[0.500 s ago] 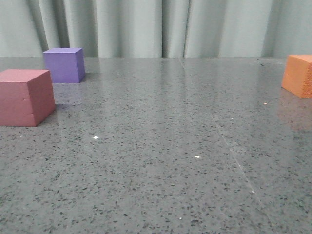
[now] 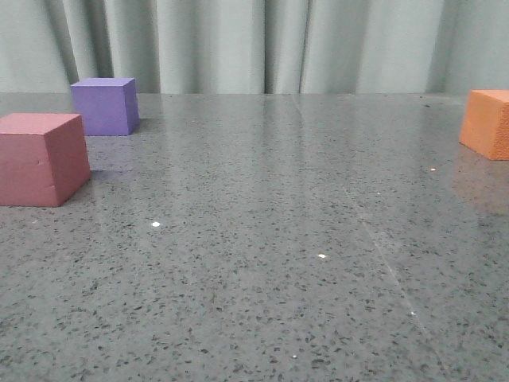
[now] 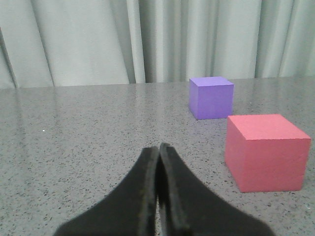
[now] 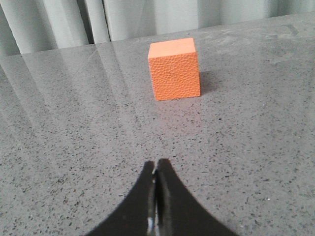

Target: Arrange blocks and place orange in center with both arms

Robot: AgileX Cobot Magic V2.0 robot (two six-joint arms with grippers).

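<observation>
Three blocks untouched on the bench (image 2: 278,239) — orange cube (image 4: 174,69) at 12 o'clock of the clenched, empty right gripper (image 4: 156,179); left gripper (image 3: 158,162) likewise clenched.

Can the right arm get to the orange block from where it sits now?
Probably yes. The orange block stands alone ahead of the right end effector, only bare table between them. The end effector is shut and must open first.
</observation>
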